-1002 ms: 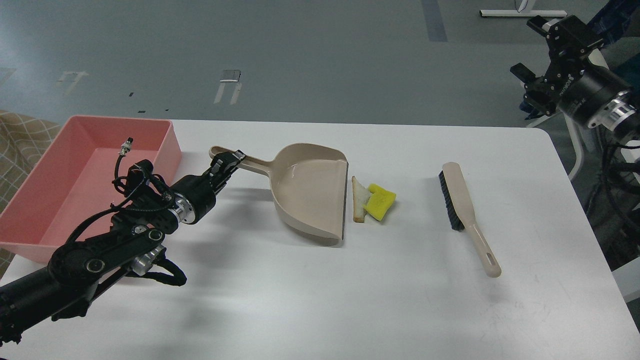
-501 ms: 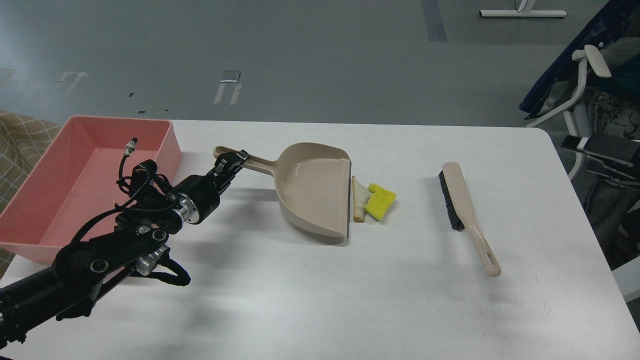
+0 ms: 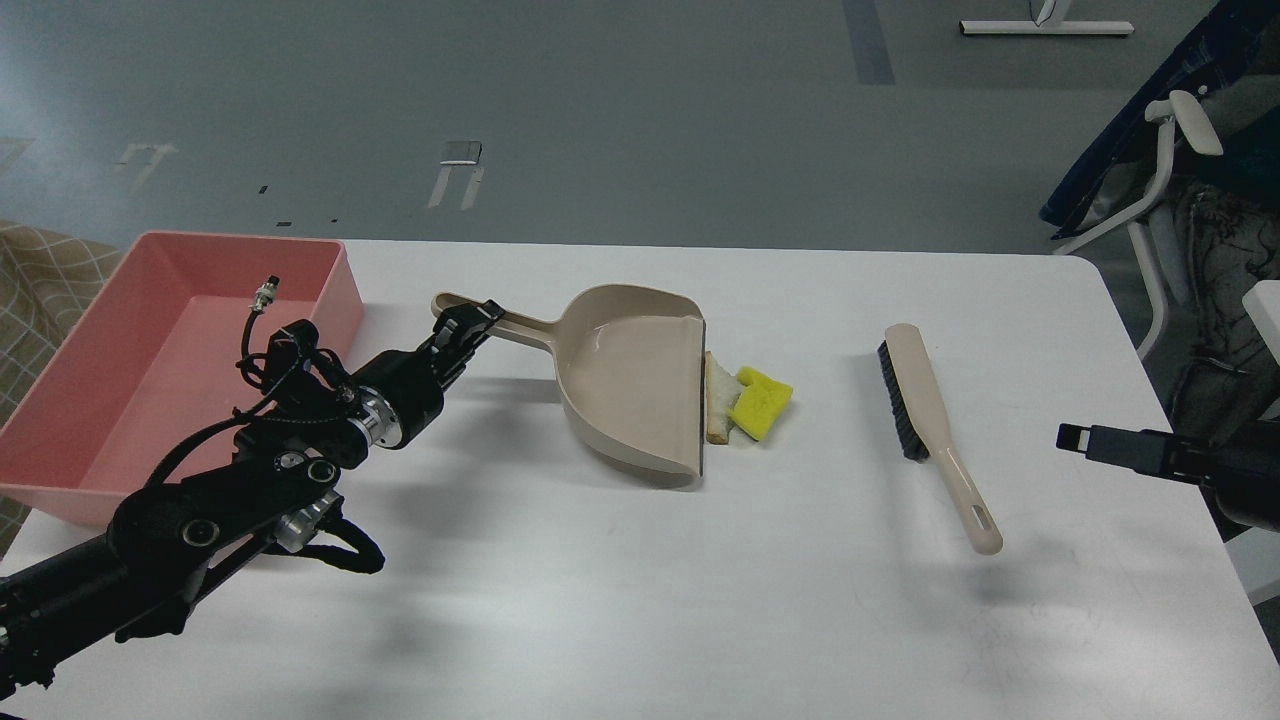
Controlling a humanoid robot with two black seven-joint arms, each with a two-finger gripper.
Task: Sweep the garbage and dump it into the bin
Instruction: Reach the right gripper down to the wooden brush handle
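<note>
The garbage lies mid-table: a white bread slice (image 3: 716,402) with a yellow sponge piece (image 3: 763,402) leaning on its right side. My left gripper (image 3: 470,325) is shut on the long handle of the beige dustpan (image 3: 625,375). The dustpan's open lip faces right and touches the bread. The pink bin (image 3: 60,400) stands at the table's left end, behind my left arm. A beige brush (image 3: 925,410) with dark bristles lies to the right of the garbage. My right gripper (image 3: 1085,438) comes in low at the right edge, apart from the brush, and is seen side-on as one dark bar.
The white table (image 3: 640,600) ends in a rounded corner at the far right. A chair (image 3: 1180,110) and dark cloth stand beyond that corner. A checked fabric shows left of the bin.
My left gripper has pushed the dustpan to the right until its lip met the bread. My right arm has left the upper right corner and now comes in low at the right edge.
</note>
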